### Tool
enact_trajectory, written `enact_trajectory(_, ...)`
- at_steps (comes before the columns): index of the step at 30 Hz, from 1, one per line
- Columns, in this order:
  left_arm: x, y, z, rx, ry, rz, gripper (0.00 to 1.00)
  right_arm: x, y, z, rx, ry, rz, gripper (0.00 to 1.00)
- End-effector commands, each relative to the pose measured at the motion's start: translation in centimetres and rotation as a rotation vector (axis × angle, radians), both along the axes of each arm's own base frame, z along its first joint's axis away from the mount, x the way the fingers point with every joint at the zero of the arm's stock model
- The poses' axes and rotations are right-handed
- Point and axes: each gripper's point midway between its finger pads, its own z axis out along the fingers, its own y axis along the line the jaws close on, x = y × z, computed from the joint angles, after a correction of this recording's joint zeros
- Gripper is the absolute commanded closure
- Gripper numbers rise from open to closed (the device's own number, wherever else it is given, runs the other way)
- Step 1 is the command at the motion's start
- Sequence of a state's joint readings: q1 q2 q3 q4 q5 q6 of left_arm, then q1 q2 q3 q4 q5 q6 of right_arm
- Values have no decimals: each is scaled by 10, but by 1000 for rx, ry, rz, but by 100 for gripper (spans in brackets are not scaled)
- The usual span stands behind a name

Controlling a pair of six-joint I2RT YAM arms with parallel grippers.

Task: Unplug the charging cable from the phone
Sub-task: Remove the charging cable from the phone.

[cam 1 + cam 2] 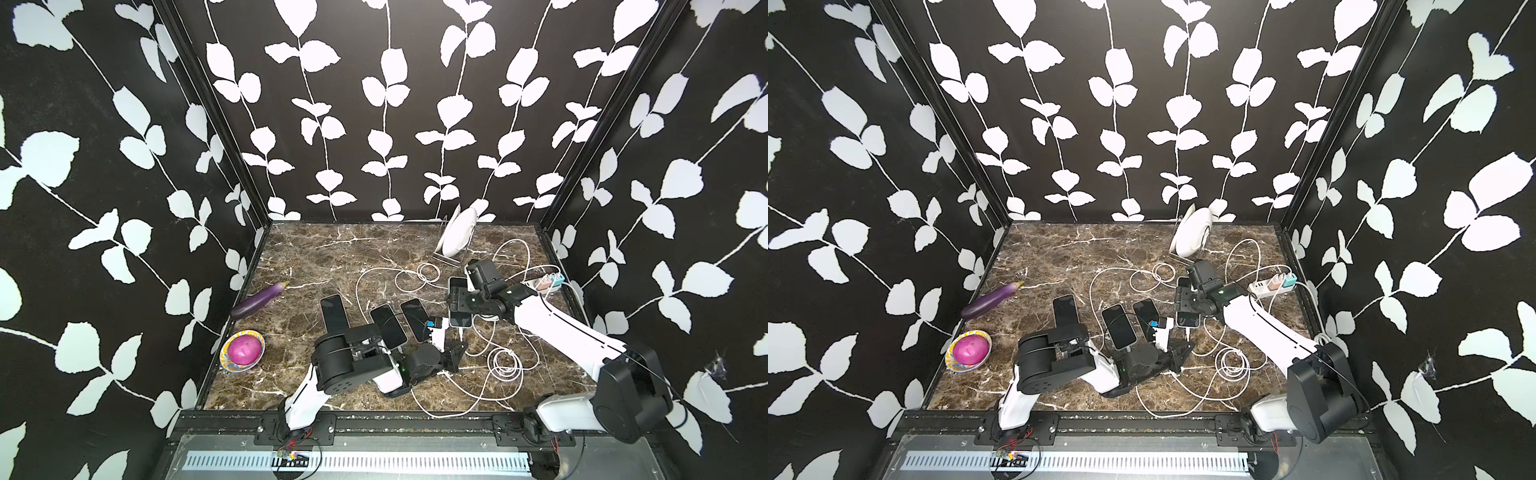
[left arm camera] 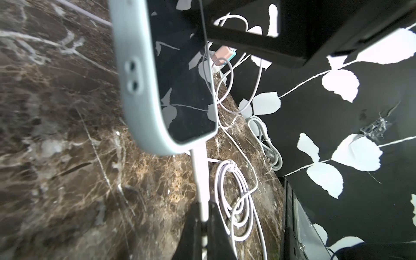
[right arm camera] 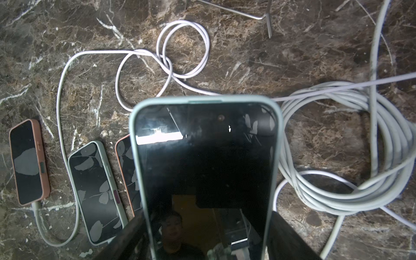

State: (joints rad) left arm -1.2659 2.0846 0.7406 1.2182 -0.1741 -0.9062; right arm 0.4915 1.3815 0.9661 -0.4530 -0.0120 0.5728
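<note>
The phone (image 3: 207,168), dark-screened in a pale green case, is held above the marble table between the fingers of my right gripper (image 3: 207,221), which is shut on its long sides. In both top views it shows at right of centre (image 1: 460,311) (image 1: 1187,318). The white charging cable's plug (image 2: 199,171) sits in the phone's (image 2: 180,90) lower end. My left gripper (image 2: 203,216) is shut on that plug's stem just below the phone. In a top view the left gripper (image 1: 457,347) is directly under the phone, with the right gripper (image 1: 457,297) above it.
Three other phones (image 1: 334,311) (image 1: 388,326) (image 1: 415,318) lie in a row left of the grippers. Loose white cable coils (image 1: 505,365) spread at right, near a power strip (image 1: 548,282). A plate rack (image 1: 459,235) stands behind, an eggplant (image 1: 259,299) and a bowl (image 1: 243,365) at left.
</note>
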Motion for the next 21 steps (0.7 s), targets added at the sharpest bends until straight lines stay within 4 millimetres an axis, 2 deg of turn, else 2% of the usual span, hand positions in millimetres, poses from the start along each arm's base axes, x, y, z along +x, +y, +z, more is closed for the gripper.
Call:
enact_trajectory(1,2,-1,-1,17,9,8,100,24,-3,35,27,-116,-37,100)
enact_trajectory(8,-4,-5,-6,30,17,-11,100,41,-8,47,7,-164,-56,100)
enact_trajectory(16,-7,-6,-11,51,18,-28,100,47,-8,48,-22,-168,-40,100)
enact_trajectory(17,-8,-7,-11,54,17,-31,93,46,-10,48,-27,-162,-43,100)
enact_trajectory(18,-8,-6,-11,56,17,-34,64,43,-11,47,-39,-149,-44,100)
enact_trajectory(21,-8,3,-6,67,2,-21,9,37,-15,41,-64,-109,-38,100)
